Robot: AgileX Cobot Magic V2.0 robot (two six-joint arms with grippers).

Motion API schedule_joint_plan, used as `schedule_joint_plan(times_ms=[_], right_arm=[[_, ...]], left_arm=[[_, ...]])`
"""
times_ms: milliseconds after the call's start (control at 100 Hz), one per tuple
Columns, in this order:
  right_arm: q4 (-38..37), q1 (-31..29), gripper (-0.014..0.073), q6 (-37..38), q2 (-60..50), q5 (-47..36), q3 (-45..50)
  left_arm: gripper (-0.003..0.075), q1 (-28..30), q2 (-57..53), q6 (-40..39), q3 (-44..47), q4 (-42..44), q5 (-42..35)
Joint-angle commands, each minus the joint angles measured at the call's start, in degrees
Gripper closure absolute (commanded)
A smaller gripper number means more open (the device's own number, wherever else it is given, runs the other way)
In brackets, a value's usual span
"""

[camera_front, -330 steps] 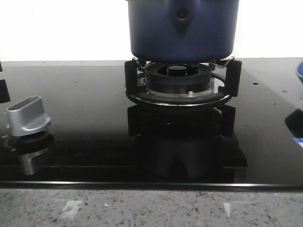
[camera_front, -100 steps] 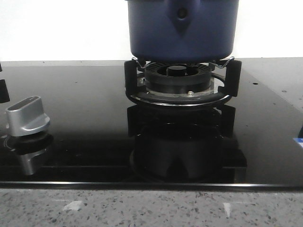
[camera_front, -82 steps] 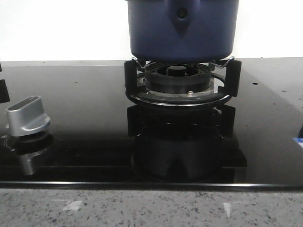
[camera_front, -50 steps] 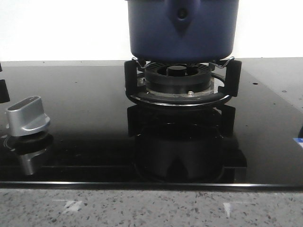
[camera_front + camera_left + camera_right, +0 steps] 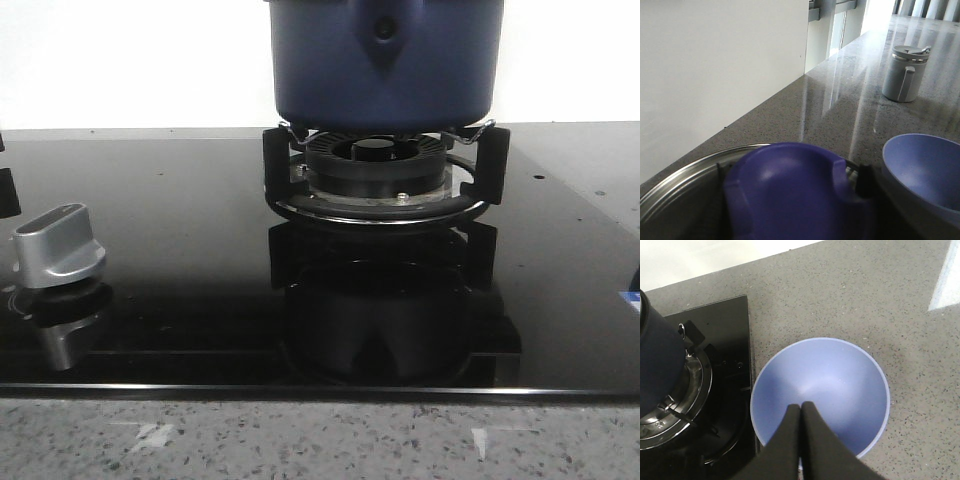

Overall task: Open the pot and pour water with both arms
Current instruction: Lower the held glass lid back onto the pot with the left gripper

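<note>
The dark navy pot (image 5: 385, 60) stands on the burner grate (image 5: 378, 185); its top is cut off in the front view. It also shows in the right wrist view (image 5: 655, 355). In the left wrist view my left gripper (image 5: 792, 175) is shut on the purple-blue lid knob (image 5: 790, 190), a dark finger (image 5: 864, 180) on each side. The lid's steel rim (image 5: 685, 172) curves round it. My right gripper (image 5: 801, 407) is shut on the near rim of the light blue bowl (image 5: 840, 375). I cannot tell whether the lid rests on the pot.
A silver stove knob (image 5: 58, 245) sits at the front left of the black glass cooktop (image 5: 180, 250). The bowl (image 5: 925, 165) is held above the grey counter beside the cooktop's right edge. A grey lidded mug (image 5: 902, 72) stands farther off. A white wall runs behind.
The blue bowl's edge, at the right border of the front view 3.3 s ago, has left that view. Over the last second the pot and stove have not moved.
</note>
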Motion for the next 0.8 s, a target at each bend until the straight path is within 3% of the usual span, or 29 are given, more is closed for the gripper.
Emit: schedule_joint_plan(times_ms=[0,240,510,790], right_arm=[[-0.44,0.15,0.0668,-0.63,-0.08,-3.48,-1.28],[-0.44,0.15,0.0668,-0.72,-0.08,-3.10,-1.28],[-0.44,0.15,0.0668,-4.28,-2.83,-3.87,-0.35],[-0.44,1.18,0.0668,-10.81,-16.51,-6.42,9.03]], left_arm=[[0.0251,-0.56,-3.04,0.15,-2.22,-6.38,2.22],[0.0225,-0.25,-5.04,0.15,-2.22,-6.38,2.05],[0.0237,4.11,-13.46,-1.82,-1.99,-6.15,1.44],[0.0514,7.02,-28.76,-7.10,6.59,-5.23,-5.83]])
